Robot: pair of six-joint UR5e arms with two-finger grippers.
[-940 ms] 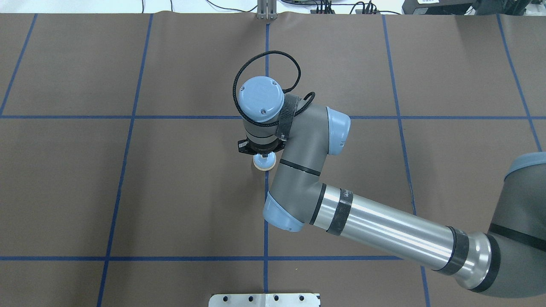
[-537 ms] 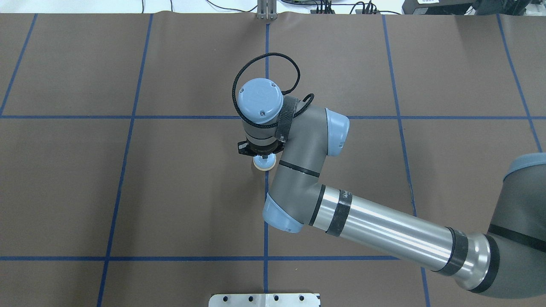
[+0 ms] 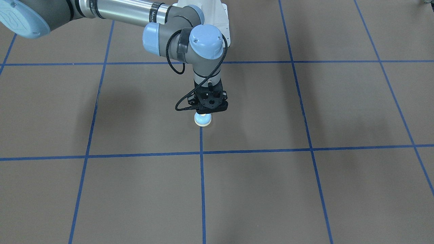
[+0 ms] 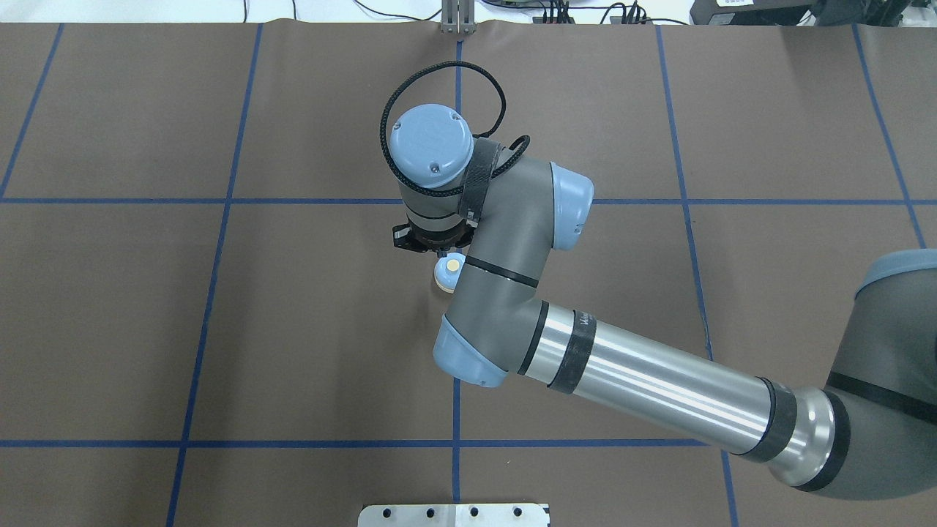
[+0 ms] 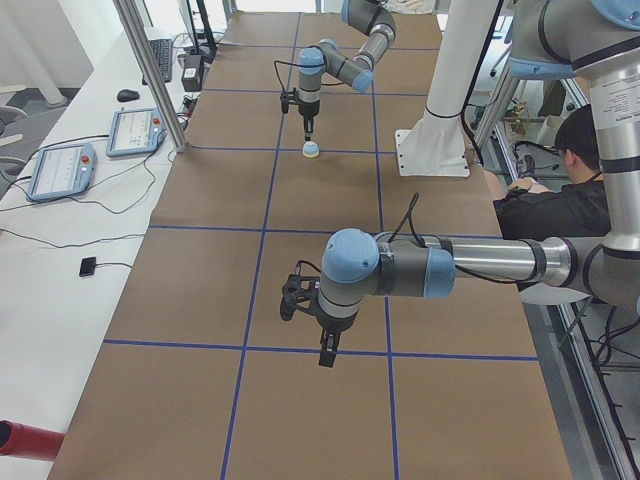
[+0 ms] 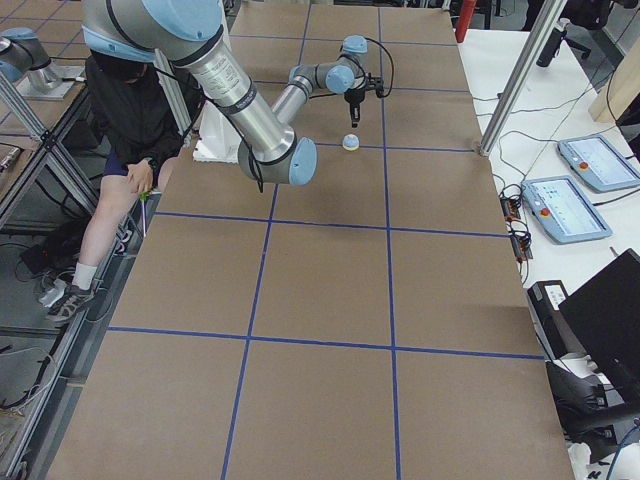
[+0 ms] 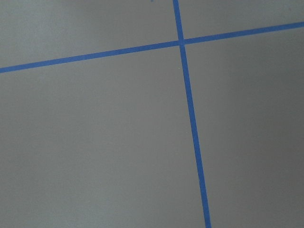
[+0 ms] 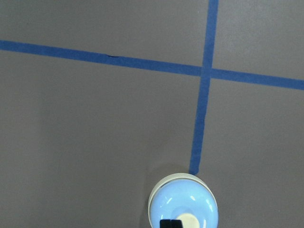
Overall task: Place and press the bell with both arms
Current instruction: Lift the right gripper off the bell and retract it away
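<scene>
Tallied one bell (image 3: 202,119) on the one tabletop (image 3: 305,196). Robot arms numbered two: the right arm (image 4: 659,384) and the left arm (image 5: 480,262). One white pedestal (image 5: 450,90) stood at the edge. On the side bench lay two tablets, the far tablet (image 5: 133,130) and the near tablet (image 5: 60,170), plus one computer mouse (image 5: 127,95) and one small black device (image 5: 88,266). One seated person (image 5: 560,210) was noted.

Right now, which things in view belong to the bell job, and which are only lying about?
Job: small light-blue dome-shaped bell with cream button; right gripper above it; left gripper, far from it.
Lying about: two grey screen pendants on the white side table; red cylinder.
</scene>
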